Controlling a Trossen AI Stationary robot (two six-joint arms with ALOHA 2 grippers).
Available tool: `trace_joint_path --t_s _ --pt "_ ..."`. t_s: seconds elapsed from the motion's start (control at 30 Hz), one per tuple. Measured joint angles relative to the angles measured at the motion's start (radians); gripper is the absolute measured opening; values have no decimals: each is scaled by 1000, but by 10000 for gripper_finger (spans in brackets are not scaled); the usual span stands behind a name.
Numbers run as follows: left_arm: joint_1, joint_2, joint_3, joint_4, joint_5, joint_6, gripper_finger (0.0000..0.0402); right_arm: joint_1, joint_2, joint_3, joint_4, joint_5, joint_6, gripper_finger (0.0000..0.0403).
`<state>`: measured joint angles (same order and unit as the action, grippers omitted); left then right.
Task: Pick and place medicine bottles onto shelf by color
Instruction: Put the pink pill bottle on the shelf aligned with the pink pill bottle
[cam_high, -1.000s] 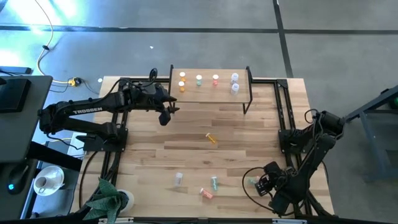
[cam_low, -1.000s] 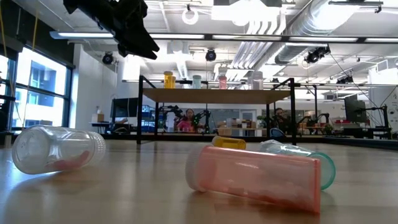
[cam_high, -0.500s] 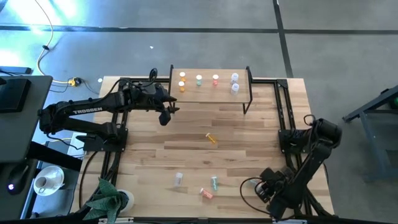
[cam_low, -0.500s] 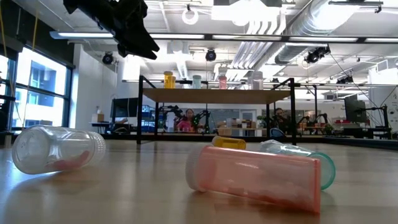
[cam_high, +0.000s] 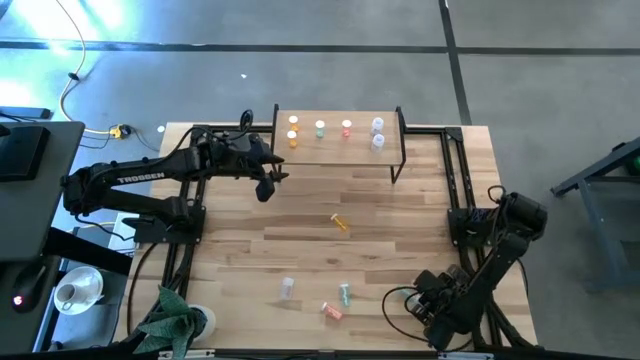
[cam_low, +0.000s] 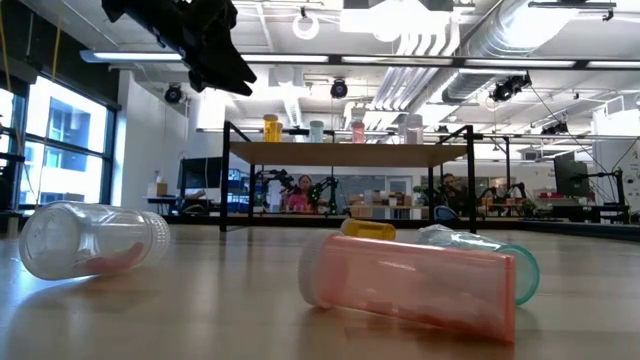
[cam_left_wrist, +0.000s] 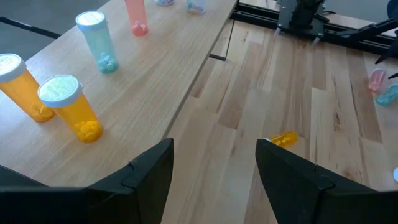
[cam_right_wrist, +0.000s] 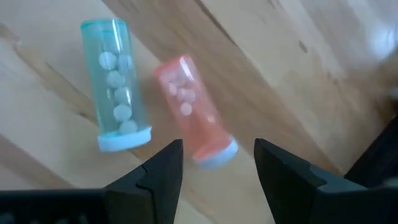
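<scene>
Five medicine bottles lie on their sides near the table's front edge: a clear one (cam_high: 288, 288), two green ones (cam_high: 345, 294) (cam_right_wrist: 115, 84) and two pink ones (cam_high: 332, 311) (cam_right_wrist: 193, 109). An orange one (cam_high: 340, 222) (cam_left_wrist: 283, 138) lies mid-table. My right gripper (cam_high: 424, 303) (cam_right_wrist: 217, 168) hangs open over the right-hand green and pink bottles, pointing steeply down. My left gripper (cam_high: 266, 186) (cam_left_wrist: 214, 168) waits open, raised beside the shelf's (cam_high: 340, 150) left front corner. On the shelf stand two orange bottles (cam_left_wrist: 68, 106), a green one (cam_left_wrist: 99, 40), a pink one (cam_high: 347, 127) and two clear ones (cam_high: 378, 133).
Black arm frames run along the table's left (cam_high: 185, 215) and right (cam_high: 455, 200) sides. A green potted plant and a white cup (cam_high: 75, 292) sit off the front left corner. Bare wood lies between the shelf and the fallen bottles.
My right gripper has sunk toward the table near its front edge and rolled about its own pointing line. The bottles and my left arm have kept still.
</scene>
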<state>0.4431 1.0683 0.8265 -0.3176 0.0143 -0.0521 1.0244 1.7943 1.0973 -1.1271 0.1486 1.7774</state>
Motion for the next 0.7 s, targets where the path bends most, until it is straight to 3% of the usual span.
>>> trace_joint_path --t_s 0.3,0.7 --pt "0 0 0 0 0 2 216 -74 0 0 -4 -41 -180 188" --pt "0 0 0 -1 0 1 216 -96 0 0 2 -68 -216 188"
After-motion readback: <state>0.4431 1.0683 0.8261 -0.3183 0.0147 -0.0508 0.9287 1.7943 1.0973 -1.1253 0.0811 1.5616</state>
